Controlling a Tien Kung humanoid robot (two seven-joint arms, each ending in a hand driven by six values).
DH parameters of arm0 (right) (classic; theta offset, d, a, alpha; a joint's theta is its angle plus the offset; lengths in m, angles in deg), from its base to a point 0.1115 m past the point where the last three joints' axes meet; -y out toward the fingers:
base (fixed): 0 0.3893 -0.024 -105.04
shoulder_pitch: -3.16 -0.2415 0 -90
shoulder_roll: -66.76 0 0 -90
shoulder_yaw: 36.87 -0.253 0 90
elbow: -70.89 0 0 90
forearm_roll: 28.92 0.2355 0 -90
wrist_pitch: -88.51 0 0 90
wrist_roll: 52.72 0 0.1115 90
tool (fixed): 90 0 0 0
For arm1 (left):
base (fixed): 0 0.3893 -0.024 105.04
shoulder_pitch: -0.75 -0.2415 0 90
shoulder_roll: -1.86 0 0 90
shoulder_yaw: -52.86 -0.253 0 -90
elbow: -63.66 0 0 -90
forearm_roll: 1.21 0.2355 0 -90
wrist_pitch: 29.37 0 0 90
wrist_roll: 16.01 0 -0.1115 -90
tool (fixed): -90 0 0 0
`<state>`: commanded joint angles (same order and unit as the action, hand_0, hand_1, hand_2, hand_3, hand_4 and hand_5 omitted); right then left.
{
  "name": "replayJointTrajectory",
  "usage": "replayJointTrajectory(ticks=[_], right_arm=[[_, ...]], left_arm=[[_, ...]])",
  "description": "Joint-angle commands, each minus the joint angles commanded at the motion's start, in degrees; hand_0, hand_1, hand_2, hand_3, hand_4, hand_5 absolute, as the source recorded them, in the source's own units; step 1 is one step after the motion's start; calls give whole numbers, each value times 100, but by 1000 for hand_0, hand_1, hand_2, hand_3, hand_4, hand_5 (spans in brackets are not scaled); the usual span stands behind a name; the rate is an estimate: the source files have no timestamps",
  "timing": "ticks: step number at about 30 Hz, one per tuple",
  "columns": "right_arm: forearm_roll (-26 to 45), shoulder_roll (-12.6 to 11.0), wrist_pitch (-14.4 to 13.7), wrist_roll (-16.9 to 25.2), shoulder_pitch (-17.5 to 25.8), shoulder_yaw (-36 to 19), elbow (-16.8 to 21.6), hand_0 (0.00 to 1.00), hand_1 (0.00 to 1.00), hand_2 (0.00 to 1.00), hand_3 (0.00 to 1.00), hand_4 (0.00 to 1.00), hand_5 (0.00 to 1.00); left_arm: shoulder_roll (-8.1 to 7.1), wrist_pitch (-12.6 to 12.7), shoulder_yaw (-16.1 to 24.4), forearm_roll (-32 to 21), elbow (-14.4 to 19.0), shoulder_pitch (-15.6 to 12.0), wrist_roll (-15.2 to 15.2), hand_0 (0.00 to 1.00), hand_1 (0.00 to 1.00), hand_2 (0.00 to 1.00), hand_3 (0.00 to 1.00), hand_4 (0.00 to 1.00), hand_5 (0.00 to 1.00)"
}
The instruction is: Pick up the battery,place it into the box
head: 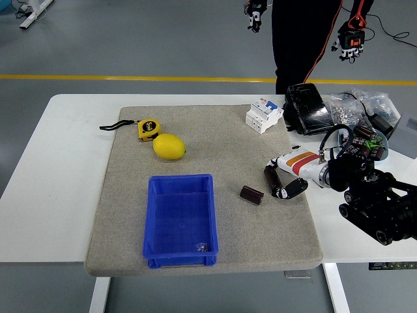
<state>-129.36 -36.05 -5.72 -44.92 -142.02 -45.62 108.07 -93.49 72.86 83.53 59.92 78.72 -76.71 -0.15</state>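
Right hand approaching battery; nothing gripped yet.
Mat (215, 130) is bearing box (180, 220), empty-fingered, loosely open right hand (281, 184) and, just left of it, battery (251, 194); fingers should be straddling its short width before closing.

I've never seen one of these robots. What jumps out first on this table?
The bright blue box stands near the front of the grey mat, with a yellow lemon behind it. At the right, the robot's right hand hovers open just right of the small dark battery, not touching it.
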Motion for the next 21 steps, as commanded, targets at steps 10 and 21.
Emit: replayJointTrajectory(ticks=[10,21], right_arm=[[-201,-37,111,-9,-63,-10,94,723,747,815,867,844,378],[-386,-80,107,20,-210,-50,183,725,745,812,869,843,363]], left_arm=[[-7,0,-1,-11,-1,-10,-2,601,602,644,584,637,589],[-26,2,-6,-17,-5,0,0,590,598,641,584,636,589]])
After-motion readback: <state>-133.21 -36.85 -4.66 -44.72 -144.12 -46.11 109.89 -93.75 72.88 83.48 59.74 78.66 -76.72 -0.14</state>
